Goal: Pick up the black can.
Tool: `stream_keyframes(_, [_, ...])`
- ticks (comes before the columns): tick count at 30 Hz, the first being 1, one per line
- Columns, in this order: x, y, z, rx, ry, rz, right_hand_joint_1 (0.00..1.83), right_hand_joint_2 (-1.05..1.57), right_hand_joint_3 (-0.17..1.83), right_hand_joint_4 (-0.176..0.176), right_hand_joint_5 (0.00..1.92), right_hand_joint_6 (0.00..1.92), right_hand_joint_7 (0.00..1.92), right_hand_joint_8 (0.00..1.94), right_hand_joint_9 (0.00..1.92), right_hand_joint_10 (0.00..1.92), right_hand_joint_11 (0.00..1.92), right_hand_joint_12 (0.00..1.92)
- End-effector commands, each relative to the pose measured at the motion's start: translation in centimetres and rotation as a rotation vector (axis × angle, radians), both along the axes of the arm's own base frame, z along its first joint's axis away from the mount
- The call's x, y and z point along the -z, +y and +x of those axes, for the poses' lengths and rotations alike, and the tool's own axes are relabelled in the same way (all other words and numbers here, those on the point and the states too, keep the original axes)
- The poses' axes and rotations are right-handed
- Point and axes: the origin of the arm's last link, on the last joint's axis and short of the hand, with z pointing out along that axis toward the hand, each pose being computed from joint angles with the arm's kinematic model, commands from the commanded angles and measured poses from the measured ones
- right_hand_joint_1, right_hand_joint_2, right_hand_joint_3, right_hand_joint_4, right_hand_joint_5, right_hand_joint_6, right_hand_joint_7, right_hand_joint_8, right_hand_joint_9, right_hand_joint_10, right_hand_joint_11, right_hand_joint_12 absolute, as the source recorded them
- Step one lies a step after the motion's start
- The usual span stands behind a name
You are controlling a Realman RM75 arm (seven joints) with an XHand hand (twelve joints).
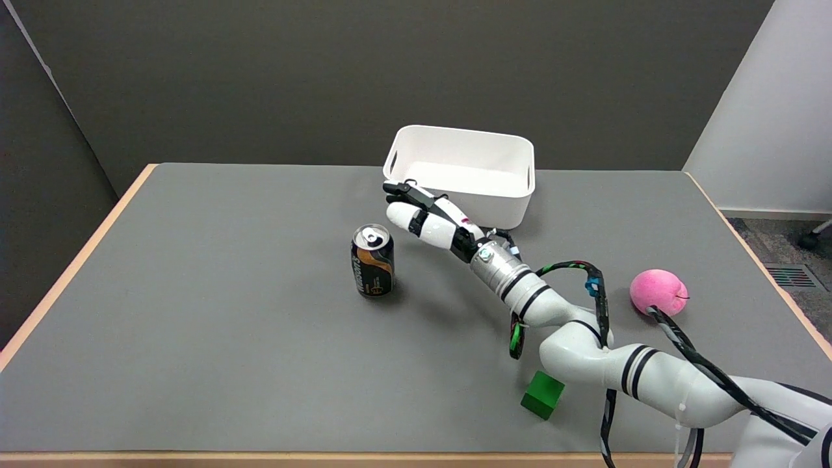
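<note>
black can (373, 261): standing upright mid-tabletop, a bit toward the far edge, nothing touching it

right hand (426, 216): just right of the can top, holding nothing, fingers stretched out, not on it yet

approach tip: I'd drop lower and wrap around the middle of the can, not its rim, or it'll probably tip

white bin (463, 173): right behind the hand by the far edge, so mind the knuckles
</note>
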Motion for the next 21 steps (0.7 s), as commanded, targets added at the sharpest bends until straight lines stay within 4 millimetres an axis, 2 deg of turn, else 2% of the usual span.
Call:
stream_keyframes(1, [0.1, 0.4, -1.9, 0.057, 0.01, 0.007, 0.33, 0.66, 0.87, 0.04, 0.17, 0.37, 0.25, 0.3, 0.17, 0.62, 0.03, 1.12])
stream_keyframes(6, [0.1, 0.4, -2.1, 0.054, 0.038, 0.013, 0.37, 0.63, 0.88, 0.043, 0.17, 0.37, 0.25, 0.29, 0.17, 0.62, 0.02, 1.12])
stream_keyframes(7, [-0.5, 0.3, -2.2, 0.057, 0.062, 0.004, 0.38, 0.61, 0.9, 0.044, 0.16, 0.38, 0.24, 0.29, 0.17, 0.62, 0.02, 1.12])
stream_keyframes(9, [0.2, 0.3, -2.0, 0.05, 0.043, 0.016, 0.4, 0.59, 0.92, 0.044, 0.16, 0.38, 0.23, 0.28, 0.16, 0.61, 0.01, 1.12])
stream_keyframes(21, [0.9, 0.7, -2.1, 0.044, 0.035, 0.033, 0.42, 0.58, 0.92, 0.043, 0.14, 0.37, 0.2, 0.27, 0.13, 0.59, 0.0, 1.11])
